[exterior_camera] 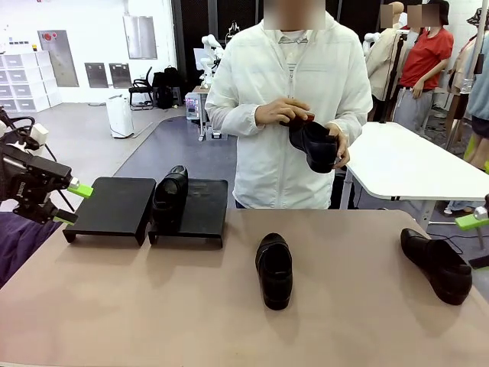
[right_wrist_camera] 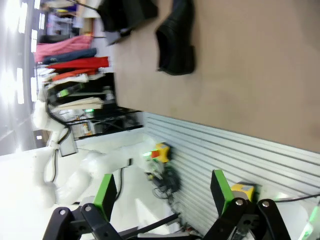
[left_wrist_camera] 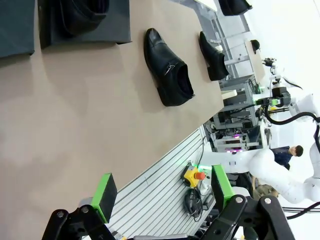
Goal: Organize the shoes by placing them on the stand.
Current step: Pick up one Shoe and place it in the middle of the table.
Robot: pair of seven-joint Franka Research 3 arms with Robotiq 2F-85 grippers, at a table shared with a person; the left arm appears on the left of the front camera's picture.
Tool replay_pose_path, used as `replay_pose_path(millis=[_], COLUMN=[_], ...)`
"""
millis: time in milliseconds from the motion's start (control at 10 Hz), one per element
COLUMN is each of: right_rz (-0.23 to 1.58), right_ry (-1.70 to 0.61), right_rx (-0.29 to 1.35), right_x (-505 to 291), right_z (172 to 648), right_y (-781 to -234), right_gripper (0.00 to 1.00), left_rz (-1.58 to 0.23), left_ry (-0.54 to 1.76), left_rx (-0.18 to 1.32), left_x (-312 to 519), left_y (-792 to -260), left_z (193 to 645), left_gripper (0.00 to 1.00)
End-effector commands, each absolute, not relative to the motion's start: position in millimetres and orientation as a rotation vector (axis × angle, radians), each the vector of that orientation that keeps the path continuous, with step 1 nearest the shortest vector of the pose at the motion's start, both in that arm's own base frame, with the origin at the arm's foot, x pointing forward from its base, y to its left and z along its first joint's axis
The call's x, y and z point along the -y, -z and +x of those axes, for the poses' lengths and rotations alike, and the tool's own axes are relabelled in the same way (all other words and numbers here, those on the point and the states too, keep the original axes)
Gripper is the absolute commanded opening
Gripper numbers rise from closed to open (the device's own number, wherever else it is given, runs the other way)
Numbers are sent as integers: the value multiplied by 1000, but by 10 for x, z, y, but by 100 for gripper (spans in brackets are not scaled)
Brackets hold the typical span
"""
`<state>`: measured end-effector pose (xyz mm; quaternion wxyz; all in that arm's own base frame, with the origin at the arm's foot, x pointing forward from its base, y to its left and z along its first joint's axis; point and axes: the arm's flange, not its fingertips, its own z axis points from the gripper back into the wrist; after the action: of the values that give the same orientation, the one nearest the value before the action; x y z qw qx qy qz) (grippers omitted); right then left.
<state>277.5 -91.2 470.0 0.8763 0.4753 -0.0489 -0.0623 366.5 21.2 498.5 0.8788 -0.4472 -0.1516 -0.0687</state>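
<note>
Shoe point(exterior_camera: 170, 197) on stand point(exterior_camera: 114, 200) | another shoe point(exterior_camera: 317, 145) in person's hands point(exterior_camera: 283, 113)

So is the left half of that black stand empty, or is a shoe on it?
Empty. The left half shows a bare black top; the one shoe put up sits on the right half.

The table point(exterior_camera: 114, 306) has a plain tan-brown top, and toward its far left sits the stand point(exterior_camera: 111, 205) — two low matte-black sections side by side, close enough that they look to be touching. Two glossy black slip-on shoes lie directly on the tabletop: the middle shoe point(exterior_camera: 274, 269) near the centre, its length running from the near side to the far side, and the right shoe point(exterior_camera: 437, 264) well apart from it by the right edge — set at a slant.
</note>
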Motion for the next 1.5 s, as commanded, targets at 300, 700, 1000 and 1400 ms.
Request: replay_pose_path(millis=[300,700,1000,1400], right_rz=[229,348,258,173], right_ry=[62,26,-97,-88], right_rx=[332,297,310,346], right_x=[812,851,833,890], right_z=[3377,3401,3940,4440], right_y=[-4487,-4618,-4490,-4042], right_gripper=[100,100,100,100], left_rz=[-929,-929,-929,-929], left_ry=[139,139,139,139], left_rx=[304,304,304,304], left_x=[-220,-220,-220,-220], left_y=[-4990,-4990,-4990,-4990], left_z=[3656,3656,3656,3656], left_gripper=[98,98,98,98])
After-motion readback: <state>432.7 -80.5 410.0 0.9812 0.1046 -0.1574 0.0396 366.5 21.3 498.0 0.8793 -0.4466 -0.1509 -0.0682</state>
